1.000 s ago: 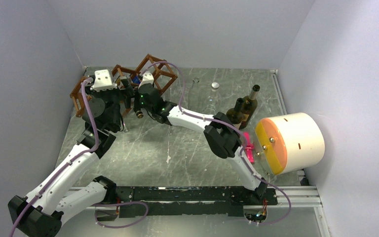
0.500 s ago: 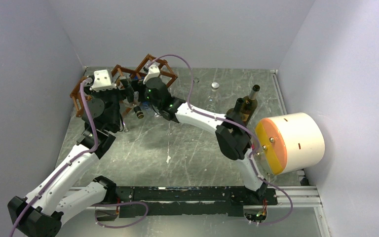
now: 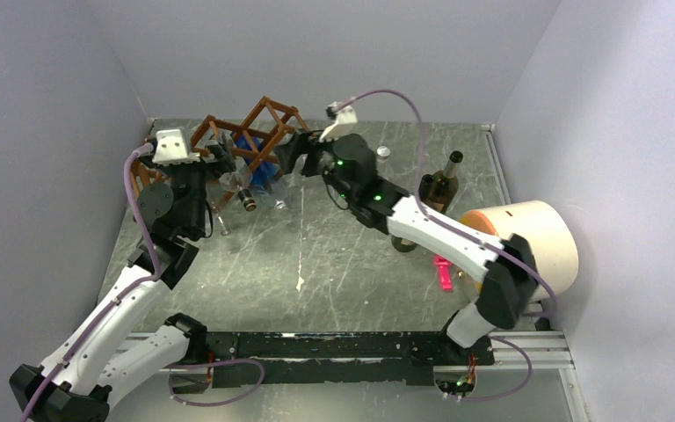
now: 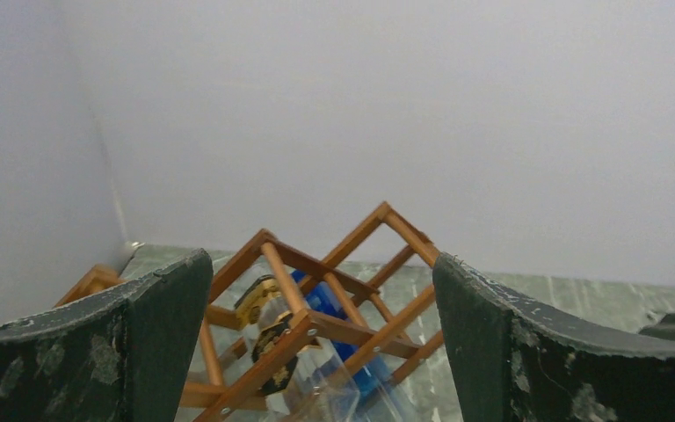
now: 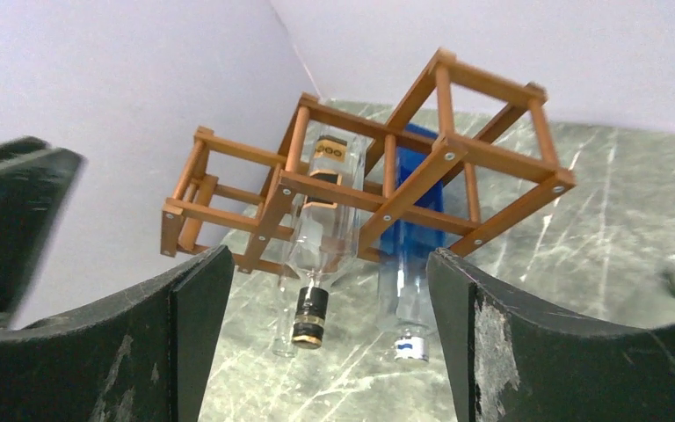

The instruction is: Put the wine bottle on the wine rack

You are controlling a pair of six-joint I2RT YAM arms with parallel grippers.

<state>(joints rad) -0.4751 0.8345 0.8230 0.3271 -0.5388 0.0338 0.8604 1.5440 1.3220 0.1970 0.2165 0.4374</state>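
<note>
Two bottles lie in the rack (image 5: 419,183), which stands in the far left corner of the table (image 3: 334,255). The clear bottle (image 5: 321,242) with a black cap and the blue bottle (image 5: 407,255) are side by side in neighbouring cells, and their necks stick out toward the near edge.

My left gripper (image 4: 321,264) is near the left end of the rack. Its fingers are wide apart and hold nothing. My right gripper (image 5: 330,255) faces the rack from the right side, also spread wide and empty. Neither of them touches the wood.

The table top is grey-green, like marble, with many pale scratches. Three plain walls of pale lilac grey close it: the back wall (image 3: 316,53), one on the left and one on the right.

Near the right edge stand two dark bottles (image 3: 444,183), upright and close together. Just beside them lies a cream cylinder (image 3: 536,237) with an orange face. A pink thing (image 3: 444,272) is on the table near it, and a small white cap (image 3: 383,151) is near the far edge.
</note>
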